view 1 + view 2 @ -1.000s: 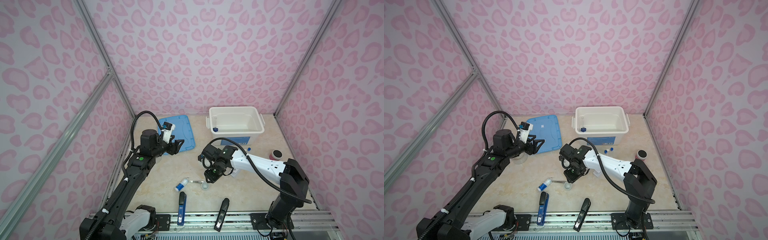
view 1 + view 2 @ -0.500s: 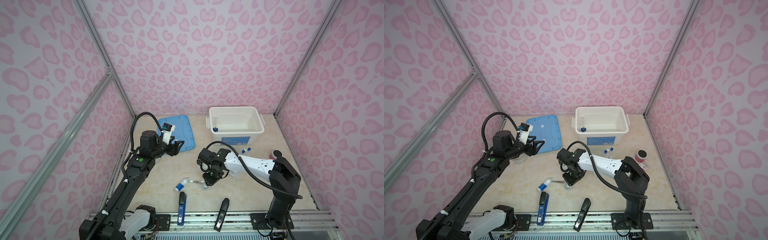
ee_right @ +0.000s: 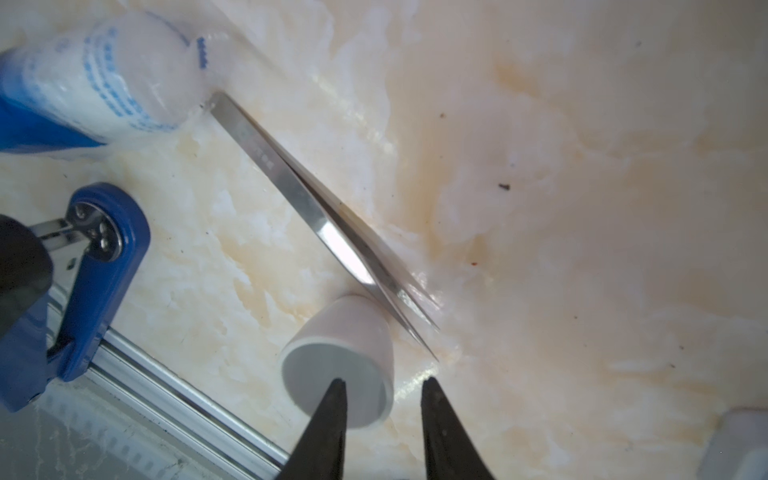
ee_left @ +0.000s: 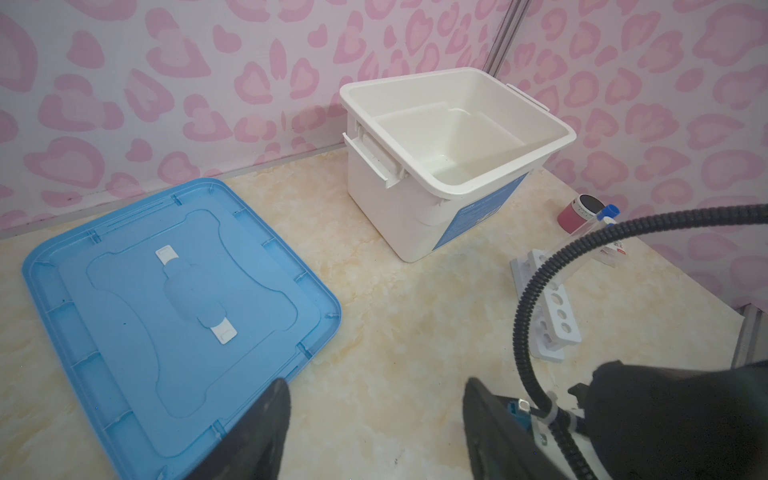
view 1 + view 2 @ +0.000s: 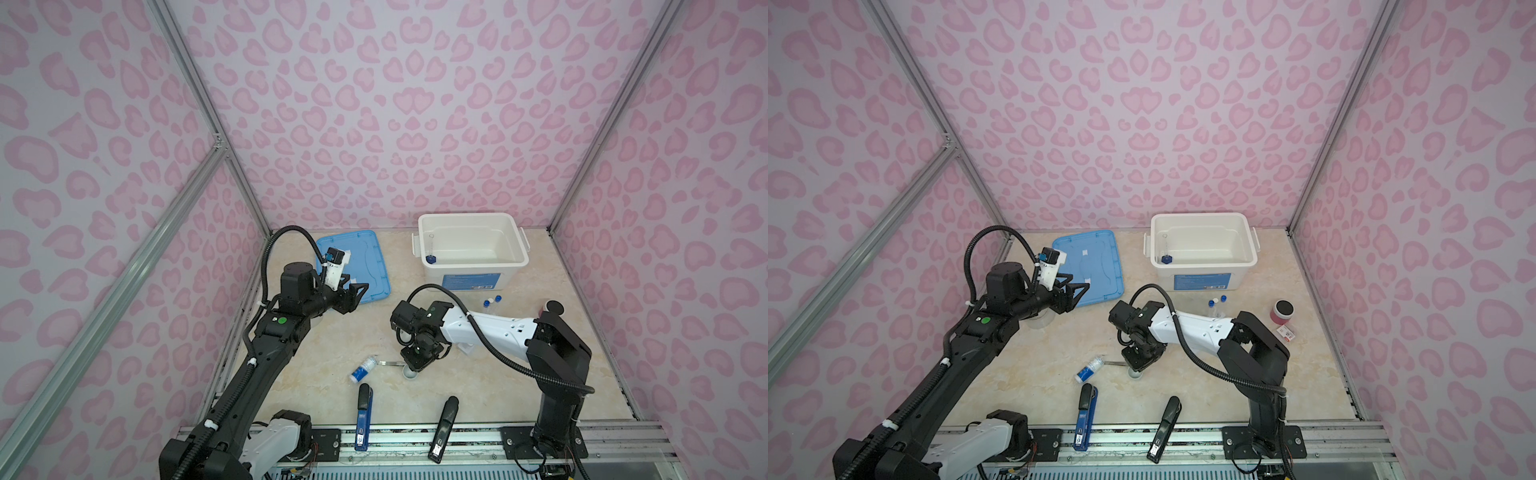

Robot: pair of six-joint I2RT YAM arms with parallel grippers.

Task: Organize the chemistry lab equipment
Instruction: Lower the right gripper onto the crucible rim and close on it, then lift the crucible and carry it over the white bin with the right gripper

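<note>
**Cup grab at the front of the surface**

Right end effector point(image 3: 383, 380) hangs low over the tiny white cup point(image 3: 345, 332). In both top views the cup stands at 6 o'clock on the surface point(image 5: 478, 386). The two fingers are a little apart and pinch nothing yet. One finger is over the cup's mouth and one is outside it, so the cup's wall looks set between them.

I think the step is to grab the cup by its wall. The best way is to squeeze slowly and lift straight up. The metal tweezers point(image 3: 307, 199) lie right beside the cup, so a sideways push could knock them. The white-and-blue bottle point(image 3: 104, 79) lies at 9 o'clock from the cup.

The cup looks empty. The white box point(image 5: 473, 263) at 1 o'clock is open. Only the blue-based clear cylinder point(image 5: 431, 253) shows inside it. The blue lid point(image 4: 178, 291) lies flat at 11 o'clock. Test tubes point(image 5: 498, 298) stand in the white holed rack point(image 4: 559, 309) at 2 o'clock.

The left end effector point(image 4: 376, 386) is spread wide and empty by the lid.
</note>
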